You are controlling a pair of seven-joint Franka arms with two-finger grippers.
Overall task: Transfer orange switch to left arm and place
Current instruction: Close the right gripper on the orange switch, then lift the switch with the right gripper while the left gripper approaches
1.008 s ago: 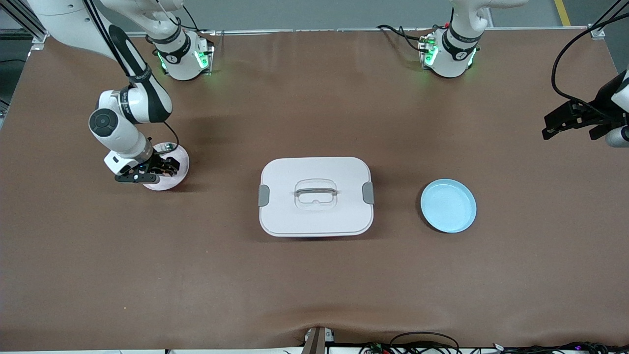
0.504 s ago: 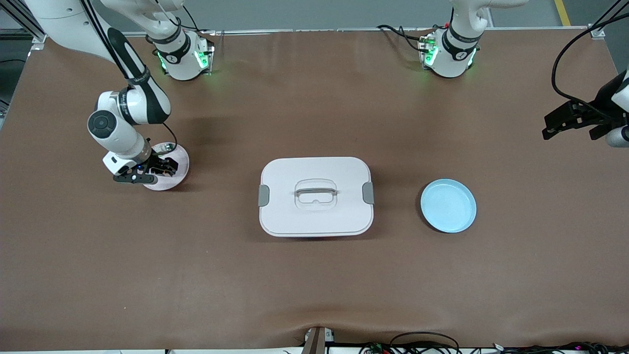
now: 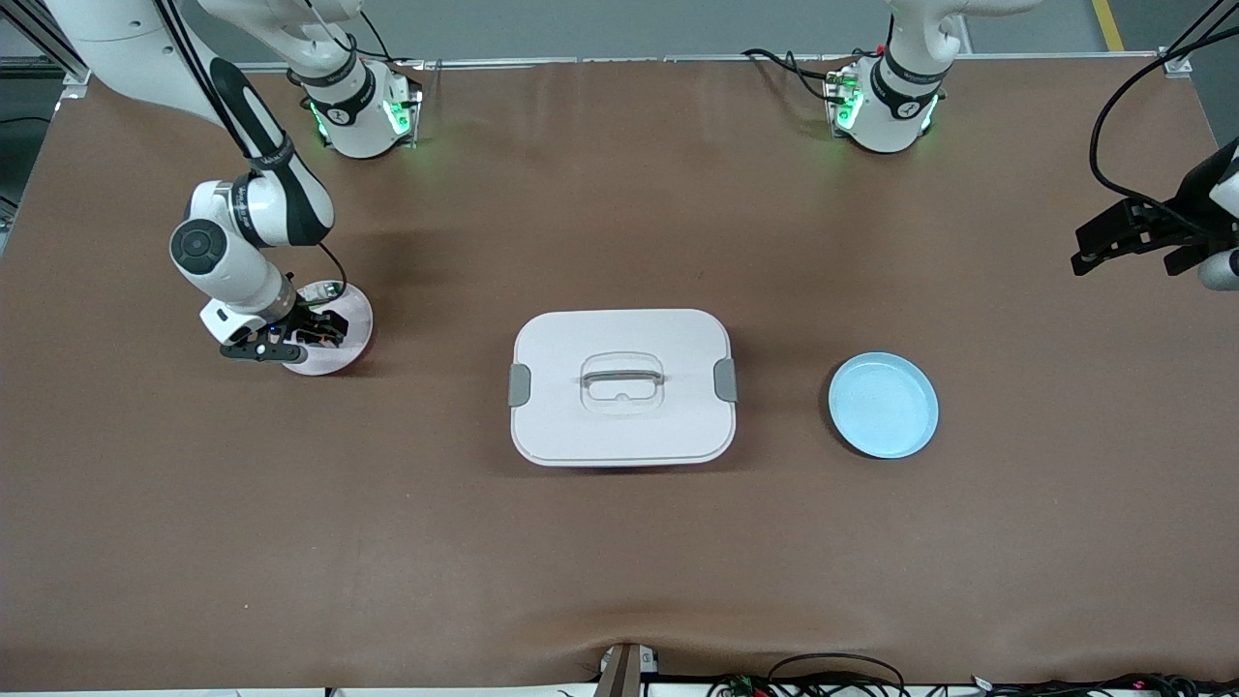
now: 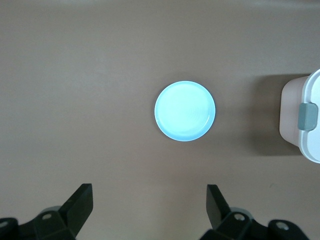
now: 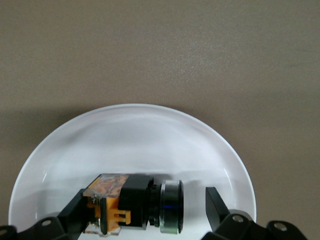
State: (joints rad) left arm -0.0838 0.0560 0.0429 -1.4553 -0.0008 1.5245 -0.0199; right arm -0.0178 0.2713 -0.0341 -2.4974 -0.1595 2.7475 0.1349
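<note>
The orange switch (image 5: 135,202) lies on its side on the pink plate (image 3: 356,319), toward the right arm's end of the table. It has a black body, an orange end and a dark round end. My right gripper (image 3: 315,334) is down at the plate and open, with its fingers on either side of the switch (image 5: 146,195). One finger (image 5: 75,205) is at the orange end. The other (image 5: 215,202) stands apart from the round end. The white box (image 3: 621,387) sits mid-table. My left gripper (image 3: 1089,252) waits open and empty in the air, toward the left arm's end of the table.
A blue plate (image 3: 883,405) lies between the box and the left arm's end of the table. It also shows in the left wrist view (image 4: 185,111), with a corner of the box (image 4: 306,117). The small silvery part with green (image 3: 330,287) above the pink plate is the camera on my right gripper.
My right gripper has shifted slightly toward the right arm's end of the table, settling at the pink plate. The left arm has barely moved.
</note>
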